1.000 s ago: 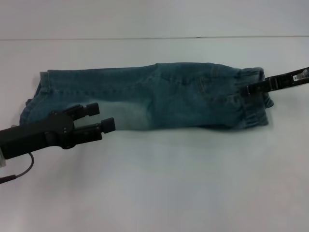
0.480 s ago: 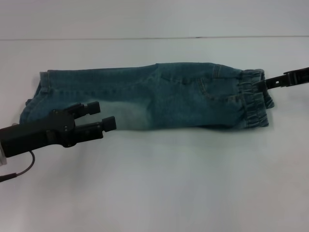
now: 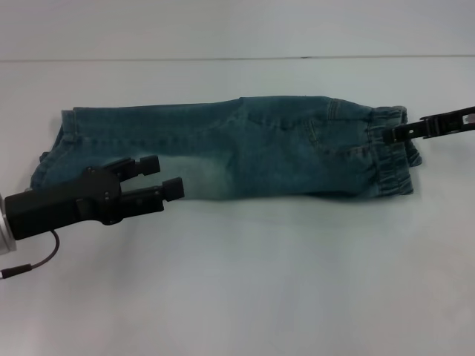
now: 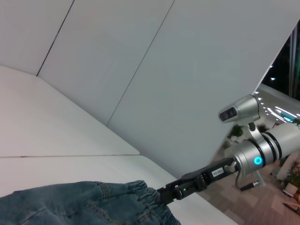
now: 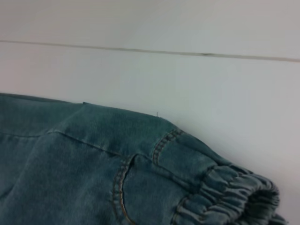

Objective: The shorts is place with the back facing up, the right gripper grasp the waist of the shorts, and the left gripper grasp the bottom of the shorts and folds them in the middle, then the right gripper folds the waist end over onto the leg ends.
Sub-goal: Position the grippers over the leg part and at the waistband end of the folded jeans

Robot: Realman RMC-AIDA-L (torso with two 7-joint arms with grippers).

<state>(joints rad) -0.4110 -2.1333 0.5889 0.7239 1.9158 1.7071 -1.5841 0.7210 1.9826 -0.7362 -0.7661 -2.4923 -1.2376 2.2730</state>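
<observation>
The blue denim shorts (image 3: 260, 144) lie folded lengthwise across the white table, leg ends (image 3: 56, 148) at the left and elastic waist (image 3: 390, 159) at the right. My left gripper (image 3: 163, 176) hovers open above the faded patch near the shorts' front edge, nothing between its fingers. My right gripper (image 3: 390, 135) reaches in from the right, its tip at the waistband. The left wrist view shows the shorts (image 4: 84, 204) with the right gripper (image 4: 164, 195) against the waist. In the right wrist view, a pocket seam of the shorts (image 5: 93, 164) and the gathered waistband (image 5: 225, 197) show in the lower half of the frame.
The white table (image 3: 260, 282) stretches wide in front of the shorts. A seam line (image 3: 223, 58) runs across behind them, with a plain wall beyond. The right arm's silver wrist (image 4: 255, 154) extends off the table's right side.
The right gripper drew back slightly to the right, then returned partway left, staying at the waistband. The left gripper shifted slightly to the right, still open.
</observation>
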